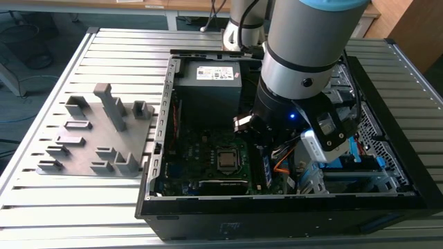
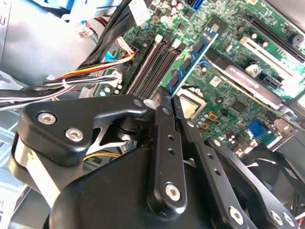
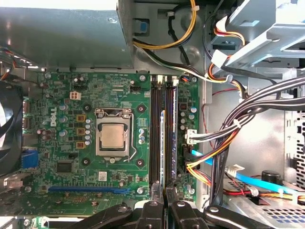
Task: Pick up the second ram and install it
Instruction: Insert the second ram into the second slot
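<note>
My gripper (image 2: 167, 99) is shut on the second ram (image 2: 190, 59), a slim blue-green stick with black chips that juts out from between the fingertips. It hangs just above the black memory slots (image 2: 150, 69) of the green motherboard (image 3: 109, 95) and runs along them. In the first wrist view the second ram (image 3: 163, 143) shows edge-on over the slots (image 3: 155, 133), beside the processor socket (image 3: 113, 136), with the gripper (image 3: 163, 204) pinching its near end. In the exterior view the arm (image 1: 304, 57) reaches down into the open computer case (image 1: 277, 207).
Bundles of coloured cables (image 3: 228, 138) and a blue flat cable (image 3: 248, 181) run close beside the slots. The power supply (image 1: 207, 78) sits at the far end of the case. A gray holder block (image 1: 97, 135) lies on the slatted table at the exterior view's left.
</note>
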Motion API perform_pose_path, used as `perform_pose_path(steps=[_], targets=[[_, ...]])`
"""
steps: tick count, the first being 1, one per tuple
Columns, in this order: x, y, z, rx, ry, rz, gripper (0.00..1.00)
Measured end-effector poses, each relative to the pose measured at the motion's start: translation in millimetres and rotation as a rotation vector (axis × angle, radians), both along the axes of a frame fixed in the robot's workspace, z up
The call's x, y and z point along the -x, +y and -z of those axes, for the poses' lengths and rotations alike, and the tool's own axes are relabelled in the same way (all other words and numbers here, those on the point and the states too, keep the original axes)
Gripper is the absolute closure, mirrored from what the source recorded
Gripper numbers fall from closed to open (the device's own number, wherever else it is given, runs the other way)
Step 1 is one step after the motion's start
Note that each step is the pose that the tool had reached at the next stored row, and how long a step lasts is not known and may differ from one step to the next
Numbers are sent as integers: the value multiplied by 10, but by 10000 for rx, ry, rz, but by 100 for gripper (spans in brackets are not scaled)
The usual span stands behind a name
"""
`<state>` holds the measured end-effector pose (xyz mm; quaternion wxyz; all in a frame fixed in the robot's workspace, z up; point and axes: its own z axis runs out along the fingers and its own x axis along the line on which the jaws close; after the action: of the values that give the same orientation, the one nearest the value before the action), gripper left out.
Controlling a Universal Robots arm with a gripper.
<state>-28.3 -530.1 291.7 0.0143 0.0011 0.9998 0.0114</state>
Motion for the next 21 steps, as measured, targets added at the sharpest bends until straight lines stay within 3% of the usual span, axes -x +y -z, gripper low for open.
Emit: perform_pose_path(steps=[21], targets=[[0, 24, 154, 6, 0, 0, 86]])
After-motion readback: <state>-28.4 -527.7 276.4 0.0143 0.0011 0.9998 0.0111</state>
